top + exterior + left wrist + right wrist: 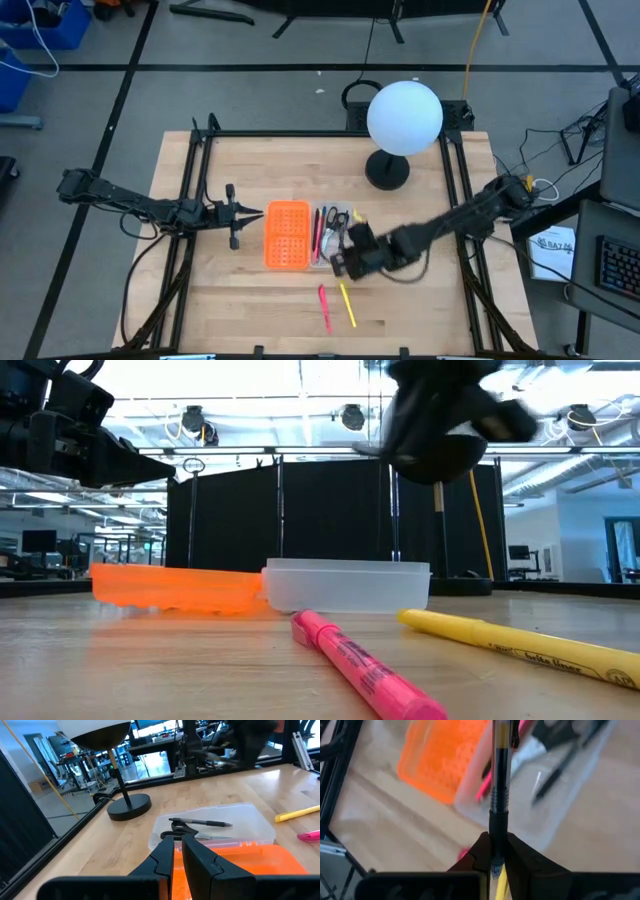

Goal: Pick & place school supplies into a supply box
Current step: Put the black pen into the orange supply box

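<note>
Right claw over the box with a pen clamped in it, pen lengthwise to the box.

In the high view the right claw hangs at the 6 o'clock end of the clear box, closed tight on a dark-and-yellow pen; seen from the wrist, that pen's long axis runs from the claw straight out over the box, roughly along its length, so the drop looks to lie just toward 12 o'clock. In the box lie the scissors, a dark pen and red and pink pens. The orange panel adjoins the box at 9 o'clock. A pink marker and a yellow marker wait on the bench at 6 o'clock of the claw, nearer the right arm. The left claw, nearly shut and empty, waits at 9 o'clock of the panel. A lamp stands well apart at 12 o'clock; nothing blocks the drop.
</note>
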Controlling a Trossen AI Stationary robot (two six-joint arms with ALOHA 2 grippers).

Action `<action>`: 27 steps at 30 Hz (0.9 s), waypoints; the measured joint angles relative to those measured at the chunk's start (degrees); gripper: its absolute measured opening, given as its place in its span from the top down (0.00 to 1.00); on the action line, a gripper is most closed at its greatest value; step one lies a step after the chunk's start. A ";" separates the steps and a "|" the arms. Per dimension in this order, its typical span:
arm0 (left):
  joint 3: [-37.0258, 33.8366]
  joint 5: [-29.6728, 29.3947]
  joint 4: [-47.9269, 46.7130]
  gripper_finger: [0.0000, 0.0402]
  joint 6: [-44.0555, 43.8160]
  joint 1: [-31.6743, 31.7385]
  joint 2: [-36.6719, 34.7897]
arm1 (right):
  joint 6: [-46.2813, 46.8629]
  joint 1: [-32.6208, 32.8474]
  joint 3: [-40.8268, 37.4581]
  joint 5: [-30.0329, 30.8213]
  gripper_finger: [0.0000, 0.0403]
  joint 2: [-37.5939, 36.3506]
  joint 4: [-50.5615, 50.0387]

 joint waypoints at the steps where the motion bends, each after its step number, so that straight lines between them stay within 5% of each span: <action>1: 0.00 -0.01 0.00 0.88 0.11 0.00 0.02 | -1.89 -1.77 0.00 -1.53 0.94 0.11 0.88; 12: 0.00 -0.12 -0.15 0.88 0.76 0.00 0.02 | -11.55 -14.29 0.02 -15.99 0.94 6.95 8.58; 27: 0.00 -0.10 -0.14 0.88 0.82 0.02 0.00 | -10.69 -15.42 -1.27 -16.55 0.94 10.65 12.06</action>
